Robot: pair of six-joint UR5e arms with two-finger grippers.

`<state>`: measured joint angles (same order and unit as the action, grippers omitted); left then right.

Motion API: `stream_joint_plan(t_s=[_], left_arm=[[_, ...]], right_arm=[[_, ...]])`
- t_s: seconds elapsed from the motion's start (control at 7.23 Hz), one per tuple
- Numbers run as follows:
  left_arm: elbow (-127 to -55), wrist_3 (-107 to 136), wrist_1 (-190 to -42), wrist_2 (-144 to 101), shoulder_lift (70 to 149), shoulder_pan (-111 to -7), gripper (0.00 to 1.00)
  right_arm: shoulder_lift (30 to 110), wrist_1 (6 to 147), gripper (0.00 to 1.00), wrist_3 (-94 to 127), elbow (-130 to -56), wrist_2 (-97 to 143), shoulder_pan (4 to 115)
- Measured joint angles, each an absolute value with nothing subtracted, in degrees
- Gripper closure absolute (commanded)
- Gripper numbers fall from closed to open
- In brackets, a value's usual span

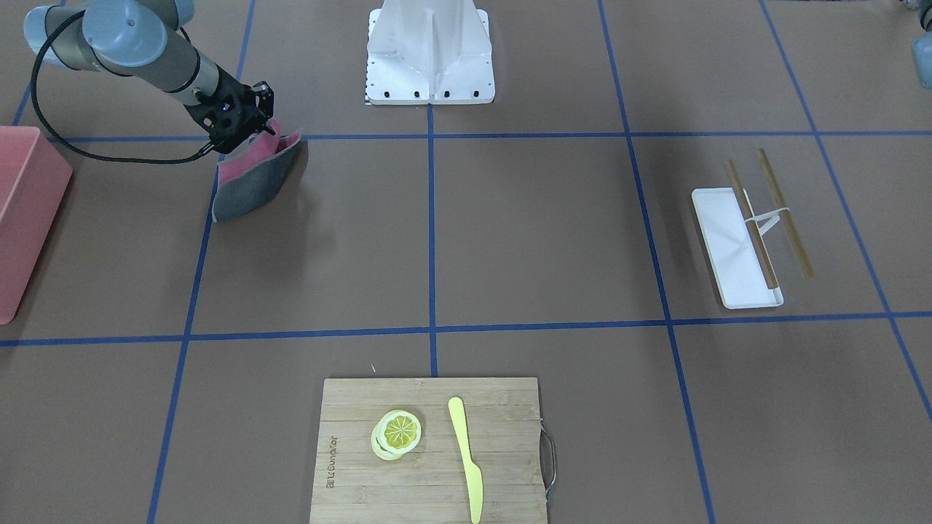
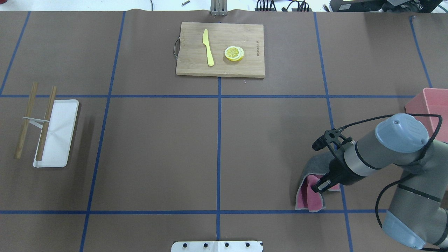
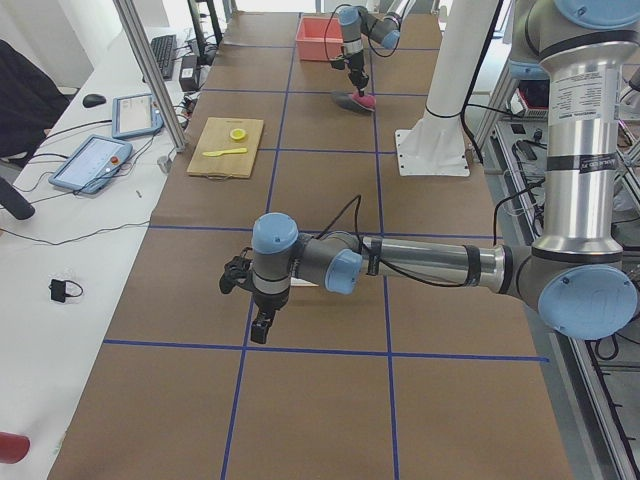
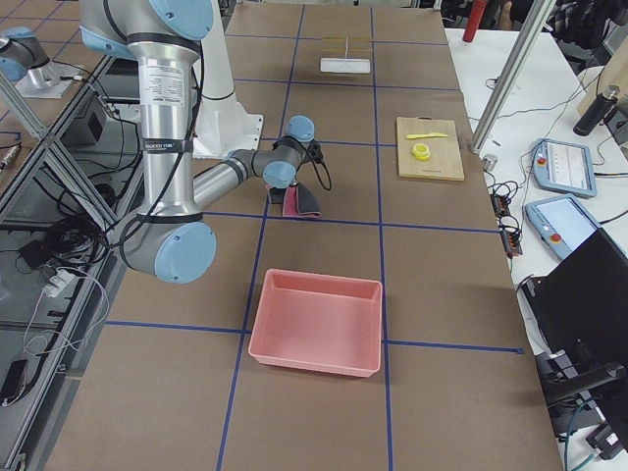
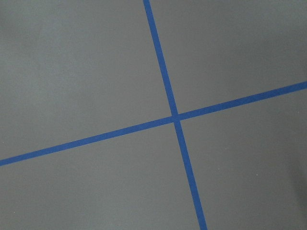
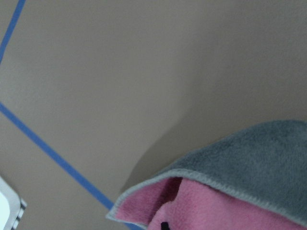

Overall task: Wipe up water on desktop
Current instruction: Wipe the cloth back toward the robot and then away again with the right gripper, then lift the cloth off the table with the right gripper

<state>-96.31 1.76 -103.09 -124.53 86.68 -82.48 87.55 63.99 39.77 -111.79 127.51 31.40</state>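
My right gripper point(image 2: 320, 183) is shut on a cloth point(image 2: 309, 197), pink on one side and grey on the other. The cloth hangs folded from the fingers, and its lower edge seems to touch the brown desktop point(image 2: 157, 147) by a blue tape line. It also shows in the front view point(image 1: 244, 185) below the right gripper point(image 1: 255, 131), and in the right wrist view point(image 6: 240, 191). I see no water on the desktop. My left gripper point(image 3: 262, 328) shows only in the exterior left view, low over the desktop; I cannot tell whether it is open or shut.
A pink bin point(image 2: 428, 105) stands at the right edge beside my right arm. A bamboo cutting board point(image 2: 252, 66) with a lemon slice and a yellow knife lies at the far middle. A white tray point(image 2: 59, 140) with chopsticks lies at the left.
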Motion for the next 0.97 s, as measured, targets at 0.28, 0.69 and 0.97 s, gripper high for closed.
stream_joint_plan(t_s=[0.28,0.69,0.97], left_arm=[[-96.3,2.0,-103.0,-124.6,87.0,-82.5,0.01],[-96.0,2.1,-103.1,-124.6,87.2,-82.4,0.01],[-95.8,2.1,-103.1,-124.6,87.3,-82.4,0.01]], right_arm=[[81.4,64.3,1.00,39.4,-103.7,127.5,36.3],[72.5,64.2,1.00,37.1,-90.6,130.2,45.0],[68.6,64.4,1.00,34.1,-85.0,133.5,50.8]])
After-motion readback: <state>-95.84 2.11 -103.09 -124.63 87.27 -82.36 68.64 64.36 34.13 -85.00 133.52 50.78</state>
